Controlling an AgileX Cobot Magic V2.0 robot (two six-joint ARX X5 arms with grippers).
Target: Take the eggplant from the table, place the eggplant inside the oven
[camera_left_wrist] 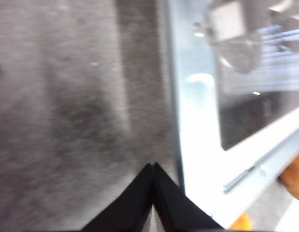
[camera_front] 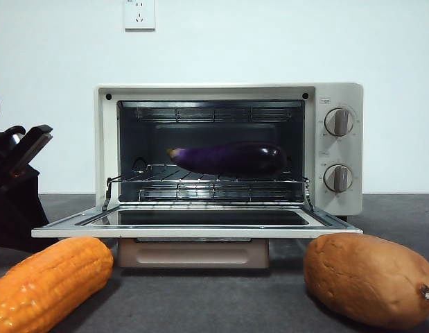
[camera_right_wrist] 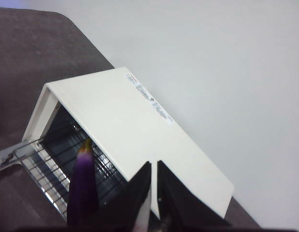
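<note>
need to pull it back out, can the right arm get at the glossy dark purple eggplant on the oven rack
Probably yes: the glossy dark purple eggplant lies on the wire rack of the cream toaster oven, door folded down, nothing in front. The right gripper hangs above the oven, jaws nearly shut.

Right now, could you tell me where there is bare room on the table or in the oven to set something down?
Bare table lies between the corn cob and the sweet potato, in front of the oven. The lowered door is bare too. Inside, the eggplant takes the rack's middle and right; only its left end is free. The left gripper crowds the oven's left side.
</note>
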